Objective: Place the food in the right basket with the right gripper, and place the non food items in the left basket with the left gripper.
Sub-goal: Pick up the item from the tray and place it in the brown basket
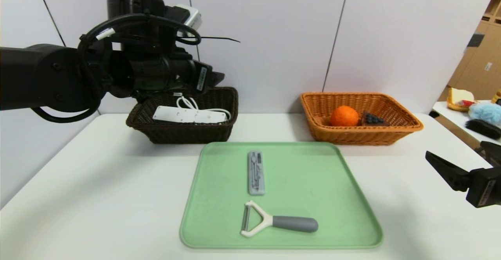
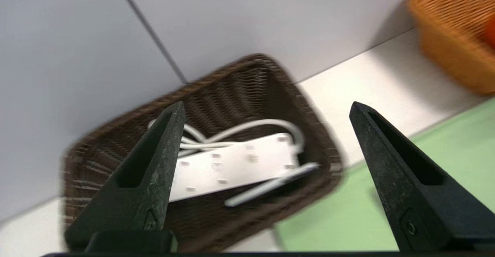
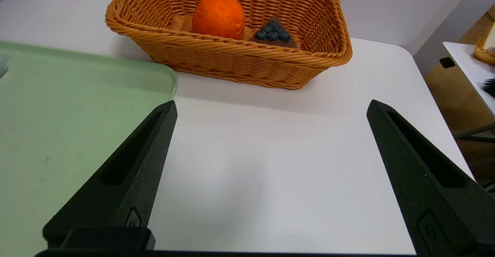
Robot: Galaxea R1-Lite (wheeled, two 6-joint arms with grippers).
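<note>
The white power strip (image 2: pixel 232 166) lies in the dark brown basket (image 1: pixel 184 130) with its cord curled behind it, and a white pen (image 2: pixel 270 183) lies just beside it in the same basket. The left gripper (image 2: pixel 267 110) hangs above this basket with its two black fingers spread wide and nothing between them. The grey case (image 1: pixel 256 172) and the white peeler (image 1: pixel 274 222) with the grey handle rest on the green tray (image 1: pixel 332 213), apart from each other. The orange (image 3: pixel 218 15) and the cake slice (image 3: pixel 272 32) with blueberries sit side by side in the orange-tan basket (image 3: pixel 247 65). The right gripper (image 3: pixel 270 106) hangs low over the white counter (image 3: pixel 270 172), near that basket, wide open and holding nothing.
</note>
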